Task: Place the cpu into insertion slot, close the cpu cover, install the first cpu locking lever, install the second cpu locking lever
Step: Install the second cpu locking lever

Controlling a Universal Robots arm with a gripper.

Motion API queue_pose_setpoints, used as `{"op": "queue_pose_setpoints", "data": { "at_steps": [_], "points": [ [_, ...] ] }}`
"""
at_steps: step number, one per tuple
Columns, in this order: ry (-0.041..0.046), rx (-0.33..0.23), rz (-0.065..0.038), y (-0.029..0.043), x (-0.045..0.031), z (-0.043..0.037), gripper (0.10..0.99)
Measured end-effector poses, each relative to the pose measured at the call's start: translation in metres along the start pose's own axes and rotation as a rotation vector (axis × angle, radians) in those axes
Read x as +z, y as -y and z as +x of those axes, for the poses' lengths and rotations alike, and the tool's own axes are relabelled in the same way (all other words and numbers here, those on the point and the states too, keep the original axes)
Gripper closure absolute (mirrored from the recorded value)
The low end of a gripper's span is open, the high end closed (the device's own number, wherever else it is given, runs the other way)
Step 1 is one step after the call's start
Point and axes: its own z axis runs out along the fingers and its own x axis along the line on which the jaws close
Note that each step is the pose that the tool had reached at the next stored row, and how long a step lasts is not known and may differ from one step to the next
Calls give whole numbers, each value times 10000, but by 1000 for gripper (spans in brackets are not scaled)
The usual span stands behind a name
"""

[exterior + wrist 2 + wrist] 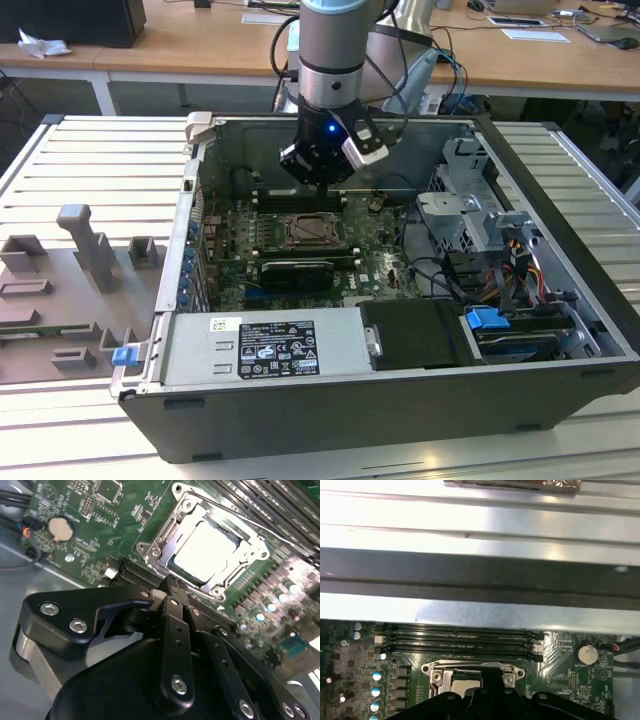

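The cpu (207,547), a pale silvery square, lies flat in the insertion slot (186,576) on the green board. The cpu cover (156,550), a silvery metal frame, lies down around the chip, which shows through its window. A thin wire lever (272,536) runs along one side of the frame. My gripper (171,586) hangs a little above the board just beside the socket, its black fingers shut together with nothing between them. In the exterior view the gripper (322,180) hovers beside the socket (312,232) inside the open computer case.
Long black memory slots (460,637) lie between the socket and the case's metal wall (480,615). A coin battery (586,653) sits nearby. A black graphics card (297,270), power supply (265,348), drive cage (470,215) and cables (440,275) crowd the case.
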Motion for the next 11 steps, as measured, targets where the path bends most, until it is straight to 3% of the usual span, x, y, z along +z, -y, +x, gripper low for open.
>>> {"op": "queue_pose_setpoints", "data": {
  "at_steps": [2,11],
  "points": [
    [0,-1,1,-2,-39,-1,980],
    [-11,0,40,100,-42,4,980]
  ]
}}
